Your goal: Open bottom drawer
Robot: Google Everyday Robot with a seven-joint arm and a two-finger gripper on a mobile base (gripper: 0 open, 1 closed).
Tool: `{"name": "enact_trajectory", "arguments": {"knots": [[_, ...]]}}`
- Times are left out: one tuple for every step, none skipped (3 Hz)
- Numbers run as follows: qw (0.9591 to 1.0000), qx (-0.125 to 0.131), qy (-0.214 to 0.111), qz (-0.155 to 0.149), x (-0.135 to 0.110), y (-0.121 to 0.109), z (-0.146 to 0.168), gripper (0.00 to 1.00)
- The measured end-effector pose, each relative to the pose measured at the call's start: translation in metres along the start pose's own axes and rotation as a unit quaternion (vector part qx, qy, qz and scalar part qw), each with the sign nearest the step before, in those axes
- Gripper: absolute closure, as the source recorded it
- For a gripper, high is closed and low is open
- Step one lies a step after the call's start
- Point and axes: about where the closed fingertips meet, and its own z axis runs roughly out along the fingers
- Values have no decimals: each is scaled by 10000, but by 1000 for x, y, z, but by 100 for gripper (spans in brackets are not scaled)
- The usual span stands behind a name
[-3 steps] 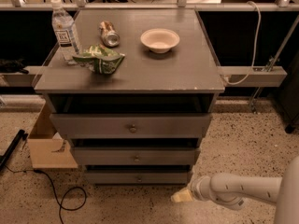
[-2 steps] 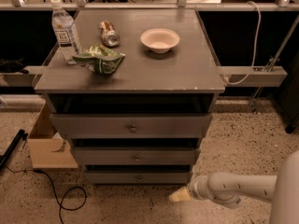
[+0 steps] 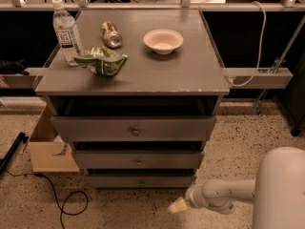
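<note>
A grey cabinet (image 3: 133, 75) holds three drawers. The bottom drawer (image 3: 140, 181) is the lowest, thin front with a small round knob (image 3: 141, 182); it looks about flush with the drawers above it. The middle drawer (image 3: 138, 160) and the taller top drawer (image 3: 135, 129) sit above it. My gripper (image 3: 174, 206) is low near the floor, right of and below the bottom drawer's front, apart from it. My white arm (image 3: 224, 194) reaches in from the lower right.
On the cabinet top stand a water bottle (image 3: 66, 31), a lying can (image 3: 111, 34), a green chip bag (image 3: 101, 61) and a white bowl (image 3: 163, 40). A cardboard box (image 3: 47, 147) and a black cable (image 3: 62, 199) lie on the floor at left. A white rail (image 3: 257, 78) runs at right.
My gripper has shifted a little to the left, towards the cabinet, staying low by the floor. The drawers have not moved.
</note>
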Motion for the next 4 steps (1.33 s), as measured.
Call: {"name": "enact_trajectory", "arguments": {"knots": [[10000, 4, -12, -19, 3, -1, 5, 0], [9996, 26, -109, -258, -4, 3, 18, 0], [9983, 54, -195, -544, -19, 7, 36, 0], [9970, 75, -239, -727, -32, 11, 47, 0]]}}
